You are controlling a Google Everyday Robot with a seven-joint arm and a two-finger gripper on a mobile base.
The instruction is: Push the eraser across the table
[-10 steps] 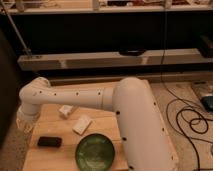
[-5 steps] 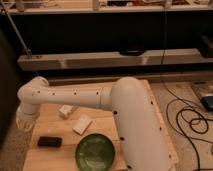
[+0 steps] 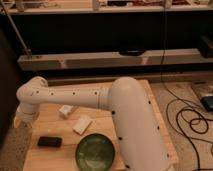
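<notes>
Non-task items recorded: one bowl, two pale pieces, floor cabling, rear shelving.
A round green bowl (image 3: 96,151) sits upright, near and left of centre. A white block (image 3: 82,124) lies just beyond it to the left. A small pale block (image 3: 65,110) lies farther back and further left, apart from the white block. Black cables (image 3: 192,120) loop on the floor at right, near a blue object (image 3: 207,102). A long pale shelf (image 3: 100,61) spans the far side, with a dark item (image 3: 132,51) on it. The gripper (image 3: 21,120) hangs at the far left.

Lab, cables (image 3: 193,121); gripper (image 3: 19,122) at table's (image 3: 56,159) left
</notes>
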